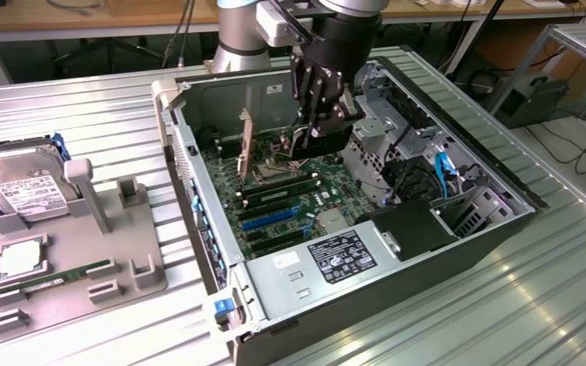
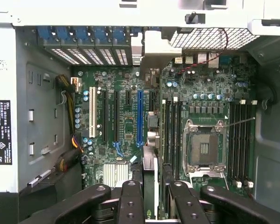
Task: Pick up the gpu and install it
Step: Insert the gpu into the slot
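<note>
The gpu (image 2: 150,175) is a thin card seen edge-on in the wrist view. It runs from between my fingers toward its pale metal bracket (image 2: 154,51) at the case's rear slot openings. My gripper (image 2: 150,198) is shut on it, with dark fingers (image 2: 129,200) on either side. The card hangs over the green motherboard (image 2: 126,116), between the blue slot (image 2: 140,119) and the memory slots (image 2: 171,130). I cannot tell whether it touches a slot. In the exterior view my gripper (image 1: 319,126) reaches down into the open computer case (image 1: 304,282), and the gpu (image 1: 293,146) shows just below it.
An empty processor socket (image 2: 204,148) lies beside the card. The power supply (image 1: 344,255) and the drive cage (image 1: 375,137) crowd the case's inside. On the exterior view's left a grey tray (image 1: 120,252) holds a hard drive (image 1: 18,187) and a green memory stick (image 1: 54,276).
</note>
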Controlling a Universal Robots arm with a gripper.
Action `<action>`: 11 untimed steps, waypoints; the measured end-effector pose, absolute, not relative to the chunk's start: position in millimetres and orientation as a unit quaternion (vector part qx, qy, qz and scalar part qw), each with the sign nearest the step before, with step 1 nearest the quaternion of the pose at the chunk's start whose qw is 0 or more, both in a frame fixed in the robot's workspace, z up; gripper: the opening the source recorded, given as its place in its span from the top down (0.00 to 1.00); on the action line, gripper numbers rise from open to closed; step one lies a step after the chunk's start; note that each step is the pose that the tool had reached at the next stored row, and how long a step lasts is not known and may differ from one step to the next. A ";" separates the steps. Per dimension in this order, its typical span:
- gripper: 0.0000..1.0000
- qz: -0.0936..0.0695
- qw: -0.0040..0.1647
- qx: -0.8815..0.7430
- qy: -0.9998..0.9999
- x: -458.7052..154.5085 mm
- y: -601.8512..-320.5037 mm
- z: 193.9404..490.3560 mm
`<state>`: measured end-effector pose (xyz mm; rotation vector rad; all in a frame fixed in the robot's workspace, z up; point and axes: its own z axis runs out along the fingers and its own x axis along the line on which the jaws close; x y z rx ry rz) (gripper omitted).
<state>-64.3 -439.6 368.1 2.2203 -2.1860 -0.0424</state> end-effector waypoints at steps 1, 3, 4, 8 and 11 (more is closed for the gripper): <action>0.74 -0.014 0.013 0.712 -0.701 -64.3 -439.6 368.1; 0.74 -0.014 0.013 0.712 -0.701 -64.3 -439.6 368.0; 0.74 -0.014 0.013 0.712 -0.701 -64.3 -439.6 367.4; 0.74 -0.016 0.011 0.730 -0.683 -65.9 -439.7 362.2; 0.74 -0.016 0.010 0.730 -0.683 -77.8 -442.1 356.6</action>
